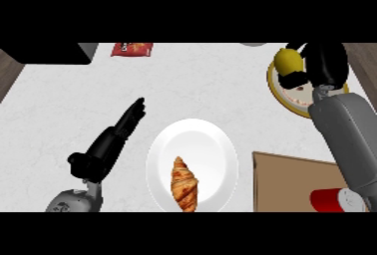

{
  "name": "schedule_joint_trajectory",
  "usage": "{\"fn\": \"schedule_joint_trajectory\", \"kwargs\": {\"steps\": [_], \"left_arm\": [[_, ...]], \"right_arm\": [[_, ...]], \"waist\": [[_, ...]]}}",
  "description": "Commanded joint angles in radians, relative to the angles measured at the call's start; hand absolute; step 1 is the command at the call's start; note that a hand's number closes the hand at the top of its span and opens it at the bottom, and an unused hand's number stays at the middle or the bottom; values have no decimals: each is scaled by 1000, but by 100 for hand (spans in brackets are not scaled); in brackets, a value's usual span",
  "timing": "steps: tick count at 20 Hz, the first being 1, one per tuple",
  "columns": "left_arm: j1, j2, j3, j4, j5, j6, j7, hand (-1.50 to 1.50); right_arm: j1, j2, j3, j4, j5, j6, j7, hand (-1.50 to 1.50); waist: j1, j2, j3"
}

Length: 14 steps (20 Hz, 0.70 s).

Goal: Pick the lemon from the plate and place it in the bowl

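Note:
A yellow lemon [286,60] sits over the far part of a yellow-rimmed plate [278,95] at the counter's upper right. My right hand [325,62] reaches in from the right, with its fingers [293,79] and thumb curled round the lemon and hiding part of it. I cannot tell whether the lemon touches the plate. A white bowl [221,144] stands at the centre near the front and holds a croissant [184,184]. My left hand [110,142] stays open to the left of the bowl, fingers straight and pointing away, holding nothing.
A wooden board [290,182] lies at the front right with a red cup [326,199] on it. A red snack bag [132,49] lies at the back, and a black block [52,52] fills the back left corner.

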Motion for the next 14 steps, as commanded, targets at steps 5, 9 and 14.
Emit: {"fn": "schedule_joint_trajectory", "kwargs": {"steps": [5, 9, 14], "left_arm": [[-40, -3, 16, -6, 1, -14, 44, 0], [11, -12, 0, 17, 7, -30, -20, 0], [1, 10, 9, -41, 23, -51, 17, 0]], "right_arm": [[-143, -47, -100, 379, 77, -167, -161, 150], [-126, -117, -144, 493, -22, 40, -240, 150], [-121, -106, -232, 641, -126, 140, -361, -150]], "waist": [[15, 5, 0], [23, 11, 1], [42, 16, 3]]}}
